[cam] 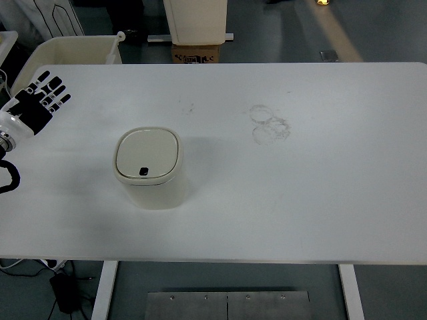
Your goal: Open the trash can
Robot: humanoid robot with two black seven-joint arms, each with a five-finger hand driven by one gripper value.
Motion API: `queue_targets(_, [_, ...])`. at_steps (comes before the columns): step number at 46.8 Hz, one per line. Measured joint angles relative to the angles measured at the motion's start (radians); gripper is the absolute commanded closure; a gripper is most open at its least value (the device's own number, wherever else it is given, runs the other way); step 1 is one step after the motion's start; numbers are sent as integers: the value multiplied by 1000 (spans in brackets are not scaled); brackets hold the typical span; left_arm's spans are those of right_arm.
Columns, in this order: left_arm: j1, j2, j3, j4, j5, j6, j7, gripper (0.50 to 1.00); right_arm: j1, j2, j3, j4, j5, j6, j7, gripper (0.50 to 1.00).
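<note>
While lid shut, one trash can (148, 167) on table (320, 187); left hand (41, 99) splayed, empty.

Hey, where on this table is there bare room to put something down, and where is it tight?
Widest free patch: the whole right side of the table, right of the trash can and beyond the ring marks. Another bare strip runs along the near edge below the can. Tightest is the far-left corner, where the left hand hovers with fingers spread.
</note>
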Motion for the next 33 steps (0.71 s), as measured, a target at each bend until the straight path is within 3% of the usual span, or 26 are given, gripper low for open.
queue_targets(11, [-71,15,5,-8,3,21,19,500,1,0,0,0,-1,0,0,509])
queue_targets(18, [-105,42,10,-47,14,63,69,500,5,0,0,0,-2,0,0,509])
queue_targets(25, [-129,102,27,-182,14,141,88,500,4,0,0,0,-2,0,0,509])
queue_targets(33, [-165,205,42,-445,14,234,94,500,5,0,1,0,-2,0,0,509])
